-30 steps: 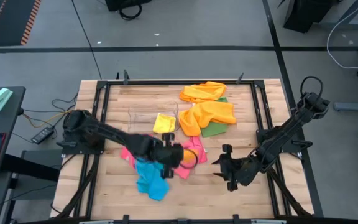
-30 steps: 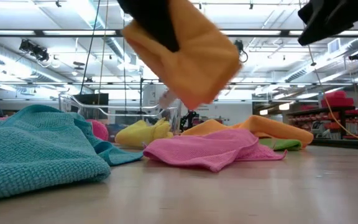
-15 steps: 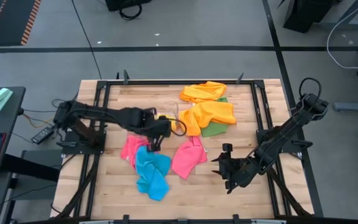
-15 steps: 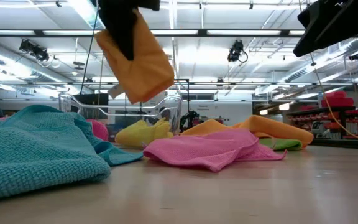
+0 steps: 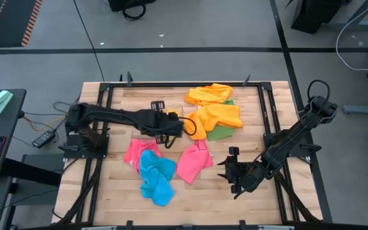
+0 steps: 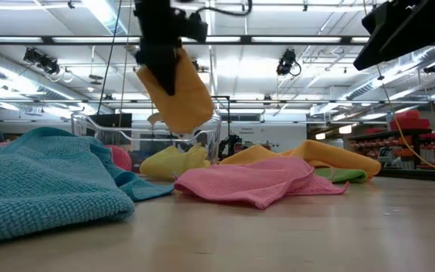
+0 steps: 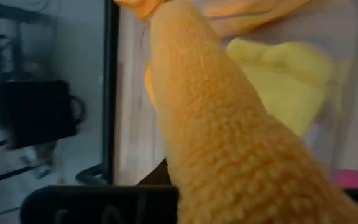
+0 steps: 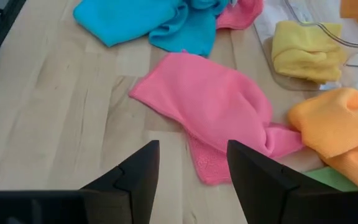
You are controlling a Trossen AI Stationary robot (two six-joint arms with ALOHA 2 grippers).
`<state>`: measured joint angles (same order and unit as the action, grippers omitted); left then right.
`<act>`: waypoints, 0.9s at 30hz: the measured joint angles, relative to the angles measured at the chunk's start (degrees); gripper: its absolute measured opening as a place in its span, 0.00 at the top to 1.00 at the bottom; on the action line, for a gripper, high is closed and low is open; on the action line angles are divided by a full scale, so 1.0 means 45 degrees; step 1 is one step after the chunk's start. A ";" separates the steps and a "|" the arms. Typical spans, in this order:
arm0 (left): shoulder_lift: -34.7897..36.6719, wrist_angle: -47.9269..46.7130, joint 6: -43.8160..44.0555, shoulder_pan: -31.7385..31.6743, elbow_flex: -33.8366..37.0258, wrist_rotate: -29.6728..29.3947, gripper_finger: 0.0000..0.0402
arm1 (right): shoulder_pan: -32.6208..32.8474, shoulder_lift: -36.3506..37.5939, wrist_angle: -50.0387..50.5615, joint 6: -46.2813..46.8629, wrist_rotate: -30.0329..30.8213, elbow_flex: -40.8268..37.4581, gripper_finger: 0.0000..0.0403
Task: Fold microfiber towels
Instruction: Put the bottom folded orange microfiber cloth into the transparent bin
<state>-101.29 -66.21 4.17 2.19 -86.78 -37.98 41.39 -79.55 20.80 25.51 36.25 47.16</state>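
Left gripper point(image 5: 171, 122): pressed together on a folded orange towel point(image 6: 176, 94), which hangs below it clear of the bench point(image 5: 190, 191). It is held directly over the clear bin point(image 6: 202, 136), presumably for dropping in beside the yellow towel point(image 8: 306, 50) already lying there.

Right gripper point(image 8: 188, 168): fingers spread, nothing held; parked well above the bench, well apart from the left gripper, apparently waiting.

Unfolded stock, placed relative to the right gripper:
- pink towel point(image 8: 213, 109), just ahead of its fingers, crumpled flat;
- blue towel point(image 5: 155, 179), beyond the pink one, heaped;
- second pink towel point(image 5: 133, 153), partly under the blue.

Relative to the left gripper:
- orange towels point(image 5: 216, 105), a loose pile just beside it, on the side away from its arm;
- green towel point(image 5: 221, 133), mostly covered by that pile, only an edge showing.

Judgement: one towel binned, one in delivery, the remainder unfolded.
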 joint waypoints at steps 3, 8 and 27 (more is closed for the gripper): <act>-0.0453 -0.0047 -0.0089 -0.0037 0.0003 -0.0980 0.90 | 0.0000 0.0000 -0.0049 0.0114 -0.0005 -0.0222 0.51; -0.0929 -0.0340 -0.0238 -0.0091 0.0003 -0.3413 0.93 | 0.0000 0.0000 -0.0147 0.0273 0.0083 -0.0370 0.51; -0.2282 -0.1129 -0.0256 -0.1354 -0.0001 -0.2301 0.92 | 0.0000 0.0000 -0.1024 -0.0316 0.0083 -0.0365 0.51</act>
<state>-111.56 -71.29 3.02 -3.90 -86.78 -48.33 41.39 -79.55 16.19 24.09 36.62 45.52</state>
